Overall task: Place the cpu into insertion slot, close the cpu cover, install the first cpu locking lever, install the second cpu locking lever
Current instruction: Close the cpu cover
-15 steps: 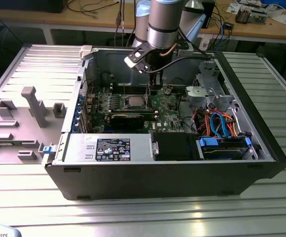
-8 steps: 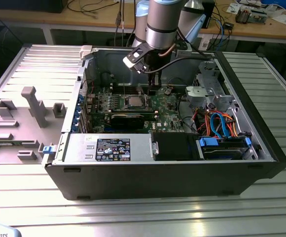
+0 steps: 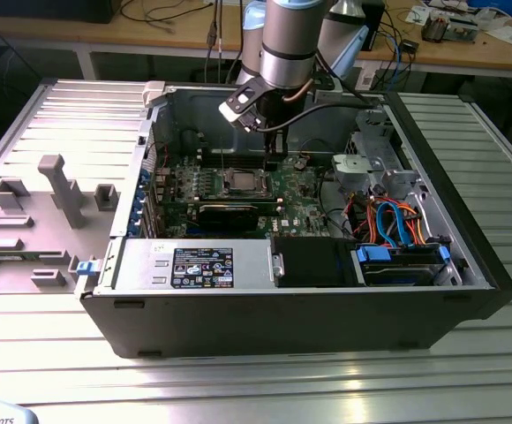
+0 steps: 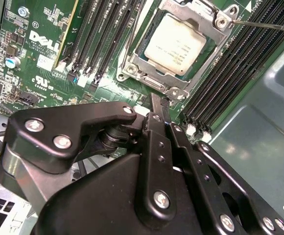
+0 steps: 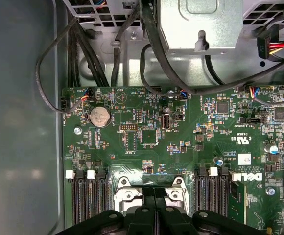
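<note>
the gripper (image 4: 160, 102) is seen with its two fingers pressed together, and nothing is pinched between them. the cpu (image 4: 176, 48) is found just ahead of the fingertips. it is already seated flat in the insertion slot (image 4: 143, 49), and the cpu cover (image 4: 149, 78) is laid down around it so that the pale metal top is framed by the window. the near edge of the cover is placed right in front of the tips; whether it is touched cannot be told. a thin rod, judged to be a locking lever (image 4: 264, 24), is seen at the corner of the socket farthest from the gripper. its long axis is run outward over the black memory slots (image 4: 240, 68), crosswise to the line along which the fingers are pointed. in the exterior view the gripper (image 3: 274, 157) is hung inside the open computer case (image 3: 282, 318), just beside the socket.
</note>
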You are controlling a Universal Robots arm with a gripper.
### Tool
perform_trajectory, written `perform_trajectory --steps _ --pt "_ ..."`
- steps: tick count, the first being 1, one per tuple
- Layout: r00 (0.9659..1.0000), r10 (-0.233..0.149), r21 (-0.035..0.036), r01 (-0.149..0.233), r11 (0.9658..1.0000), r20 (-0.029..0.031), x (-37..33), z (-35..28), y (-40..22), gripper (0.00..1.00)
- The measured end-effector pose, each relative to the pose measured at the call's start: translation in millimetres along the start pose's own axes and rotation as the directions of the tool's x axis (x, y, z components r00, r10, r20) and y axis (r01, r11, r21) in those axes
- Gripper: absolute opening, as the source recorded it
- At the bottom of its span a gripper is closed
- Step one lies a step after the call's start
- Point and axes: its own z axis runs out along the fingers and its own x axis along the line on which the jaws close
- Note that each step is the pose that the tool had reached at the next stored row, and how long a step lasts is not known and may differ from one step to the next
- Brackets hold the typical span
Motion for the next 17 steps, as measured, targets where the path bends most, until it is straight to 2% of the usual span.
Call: perform_trajectory --steps 10,11,12,17 --pt "1.0000 0.000 -0.0002 0.000 1.0000 -0.0002 0.1 0.6 -0.9 0.11" --pt "1.0000 0.000 -0.0003 0.000 1.0000 -0.0002 0.0 1.0 -2.4 0.11" --pt "1.0000 -0.001 -0.0001 0.001 1.0000 0.0001 -0.1 2.0 -7.3 0.11" --pt "1.0000 -0.009 0.0000 0.009 1.0000 0.0002 -0.3 7.1 -21.6 0.11"
